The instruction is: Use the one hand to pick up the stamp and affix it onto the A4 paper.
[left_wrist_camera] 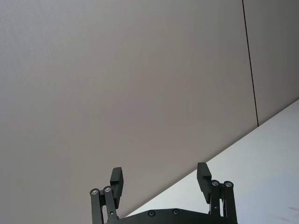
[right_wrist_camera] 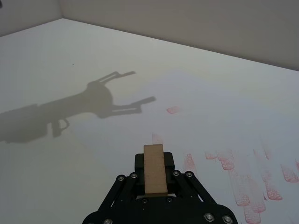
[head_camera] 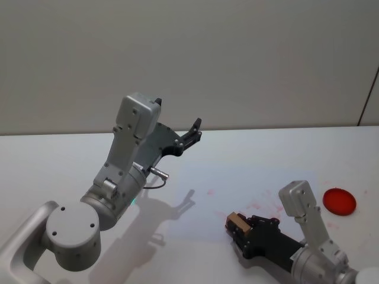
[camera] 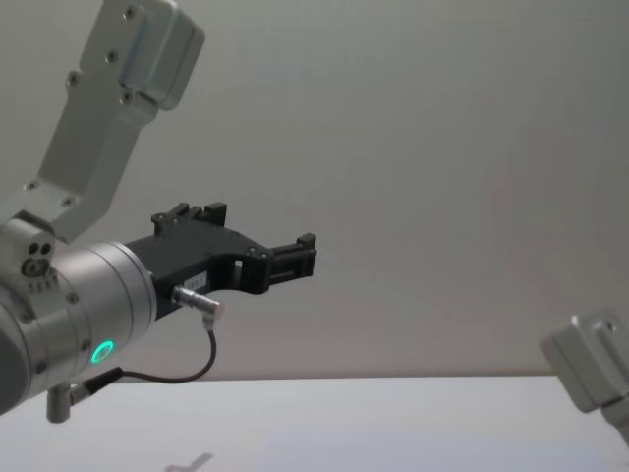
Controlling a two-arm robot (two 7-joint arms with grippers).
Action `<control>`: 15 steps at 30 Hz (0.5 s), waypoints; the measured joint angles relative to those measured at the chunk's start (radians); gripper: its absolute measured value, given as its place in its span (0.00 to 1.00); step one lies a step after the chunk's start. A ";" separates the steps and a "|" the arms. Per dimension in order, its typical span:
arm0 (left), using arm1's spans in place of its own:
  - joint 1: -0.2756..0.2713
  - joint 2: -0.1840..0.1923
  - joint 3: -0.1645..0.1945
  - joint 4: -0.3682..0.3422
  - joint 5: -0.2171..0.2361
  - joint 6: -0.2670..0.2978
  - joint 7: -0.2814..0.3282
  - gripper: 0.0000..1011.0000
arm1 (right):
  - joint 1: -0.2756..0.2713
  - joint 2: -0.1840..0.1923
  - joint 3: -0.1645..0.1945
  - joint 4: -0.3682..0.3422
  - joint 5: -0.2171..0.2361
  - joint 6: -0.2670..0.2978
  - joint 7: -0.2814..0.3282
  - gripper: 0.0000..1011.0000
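Right gripper (head_camera: 241,231) at 5 o'clock in the head view, jaws closed on the one stamp (right_wrist_camera: 154,168), over the A4 paper (head_camera: 225,183) on the tabletop (head_camera: 59,165); the right wrist view adds many red prints (right_wrist_camera: 243,186). One red disc (head_camera: 339,201) at 3 o'clock. Left gripper (left_wrist_camera: 160,177) raised, jaws wide apart, empty

My left gripper (left_wrist_camera: 160,175): black plastic, paired link bars, small silver screws at pivots. My left arm (head_camera: 121,171): pale grey boxy segment (camera: 113,108) with dark screw dots, silver round housing (camera: 74,315), green glowing ring (camera: 101,351), thin black cable (camera: 212,344) off metal plug (camera: 197,302). My right gripper (right_wrist_camera: 154,163): same black linkage, screw heads across base plate. Right boxy segment (head_camera: 305,207) pale grey.
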 joint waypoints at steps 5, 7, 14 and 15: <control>0.000 0.000 0.000 0.000 0.000 0.000 0.000 0.99 | 0.003 -0.001 -0.001 0.005 -0.004 0.000 0.001 0.22; 0.000 0.000 0.000 0.000 0.000 0.000 0.000 0.99 | 0.005 -0.001 -0.002 0.008 -0.007 0.000 0.001 0.22; 0.000 0.000 0.000 0.000 0.000 0.000 0.000 0.99 | 0.011 -0.002 -0.002 0.016 -0.013 0.002 0.001 0.22; 0.000 0.000 0.000 0.000 0.000 0.000 0.000 0.99 | 0.012 -0.002 -0.002 0.017 -0.013 0.002 0.001 0.22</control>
